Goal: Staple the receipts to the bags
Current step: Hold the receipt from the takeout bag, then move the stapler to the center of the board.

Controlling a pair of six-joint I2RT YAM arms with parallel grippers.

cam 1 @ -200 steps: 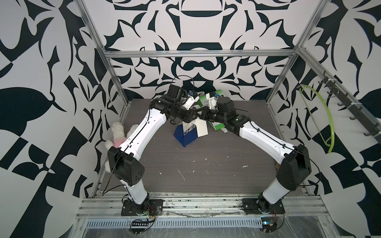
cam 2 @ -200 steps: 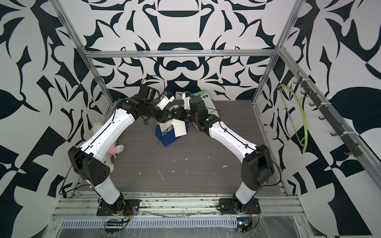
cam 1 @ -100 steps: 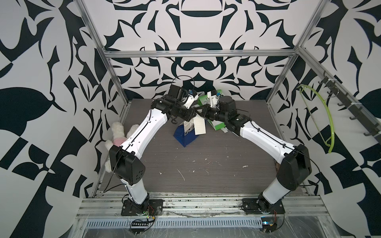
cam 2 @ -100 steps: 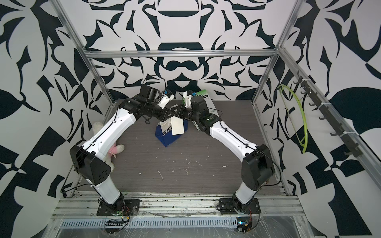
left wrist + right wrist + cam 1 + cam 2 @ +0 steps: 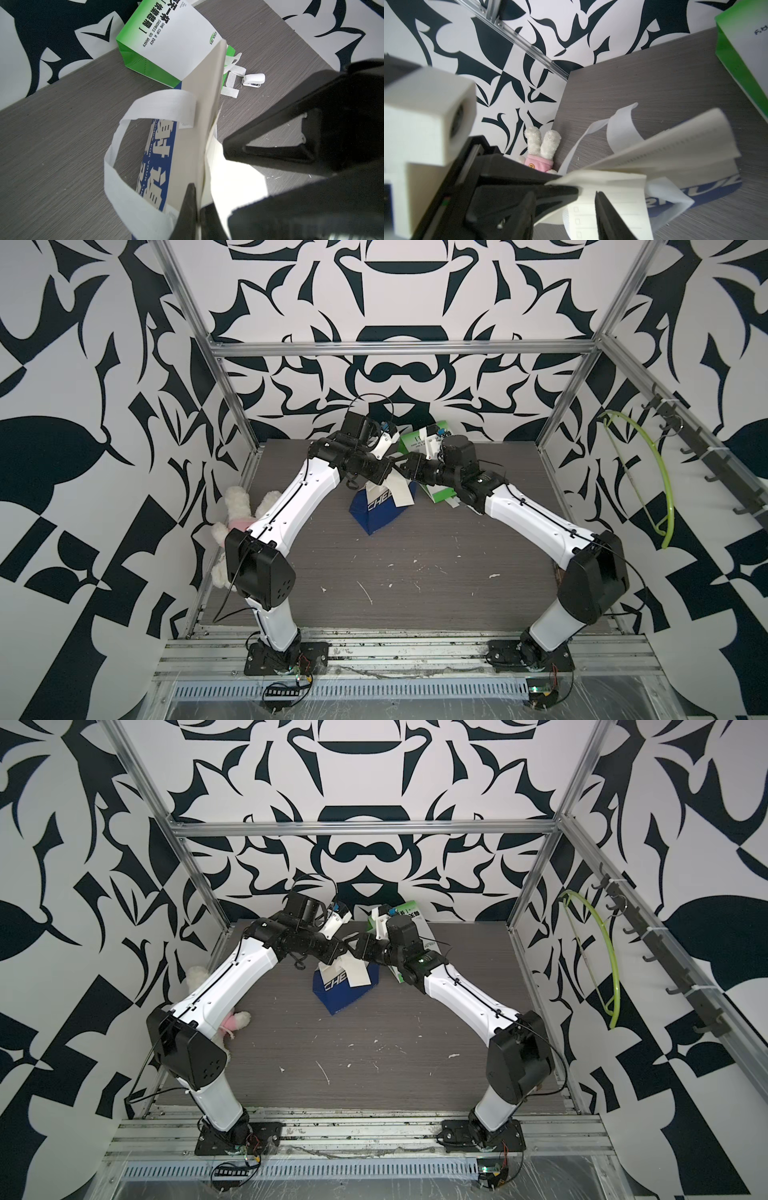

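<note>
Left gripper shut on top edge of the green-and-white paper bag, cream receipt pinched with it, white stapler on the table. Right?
Wrong bag: left wrist view shows the left gripper shut on top edge of the navy blue and white paper bag, cream paper receipt pinched with it, small white plastic stapler on the table.

Green bag [image 5: 413,443] mostly behind right arm [image 5: 532,518]
</note>
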